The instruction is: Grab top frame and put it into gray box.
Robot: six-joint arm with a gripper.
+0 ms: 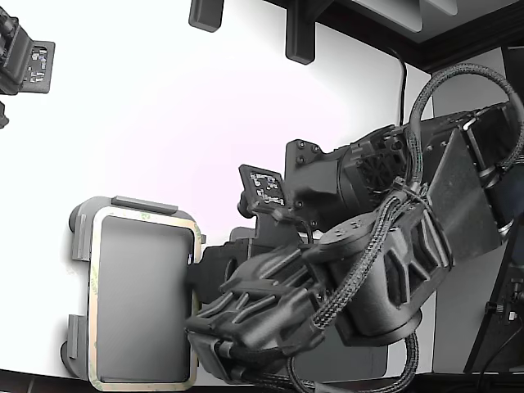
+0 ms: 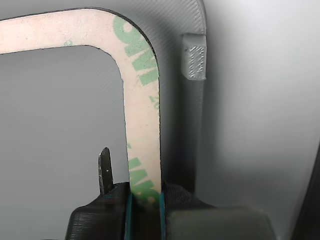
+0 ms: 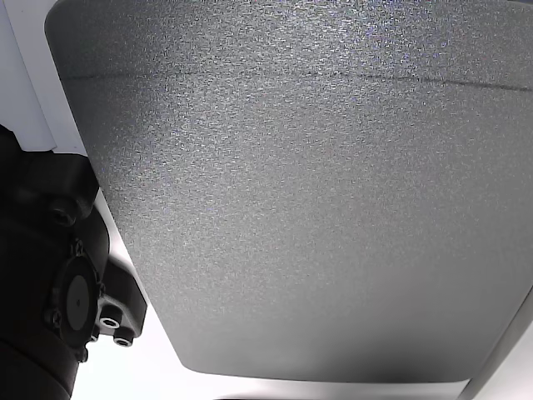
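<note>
A white tabletop [image 1: 164, 106] fills most of the exterior view, brightly lit and glossy; along its upper edge two dark blocky mounts stand, one [image 1: 206, 14] near the upper centre-left, a taller one [image 1: 300, 33] just to its right; at the upper left corner a black device with a small labelled panel [image 1: 31, 64] juts in from the frame's edge; a thin black cable [image 1: 403, 82] runs down the upper right, beside a dark border strip [image 1: 458, 41] at the table's far side; in the other view, a dark gray textured mat [image 3: 300, 192] with rounded corners covers nearly the whole frame, a faint straight crease crossing its upper part.
</note>
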